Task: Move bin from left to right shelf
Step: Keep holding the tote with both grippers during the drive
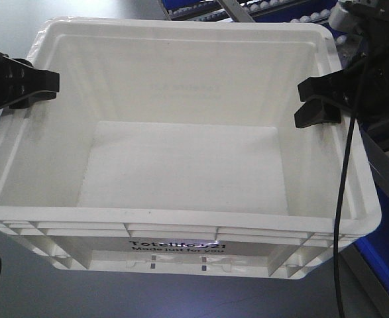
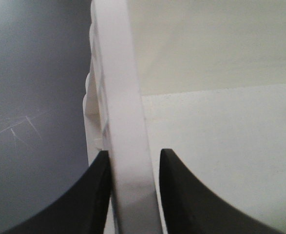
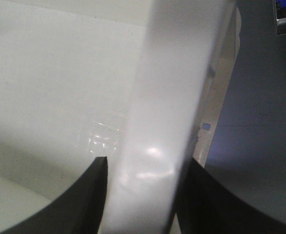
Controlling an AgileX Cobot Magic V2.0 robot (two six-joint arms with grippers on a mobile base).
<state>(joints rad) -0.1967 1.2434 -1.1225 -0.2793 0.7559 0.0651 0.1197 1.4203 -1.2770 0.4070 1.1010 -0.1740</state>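
The bin (image 1: pixel 181 220) is a large white crate with a ribbed rim and black "Totelife" print on its near side. It is empty and fills most of the front view, with grey floor showing below it. My left gripper (image 1: pixel 48 85) is shut on its left rim, one black finger inside the wall and one outside. In the left wrist view the rim (image 2: pixel 121 97) runs up between the fingers of the left gripper (image 2: pixel 133 157). My right gripper (image 1: pixel 311 105) clamps the right rim the same way. The right wrist view shows that rim (image 3: pixel 174 73) held in the right gripper (image 3: pixel 145 163).
A blue roller rack (image 1: pixel 280 8) with white rollers runs along the back, behind the bin. A blue frame (image 1: pixel 386 245) stands close on the right. A black cable (image 1: pixel 340 218) hangs down over the bin's right front corner. Grey floor (image 1: pixel 61 291) lies underneath.
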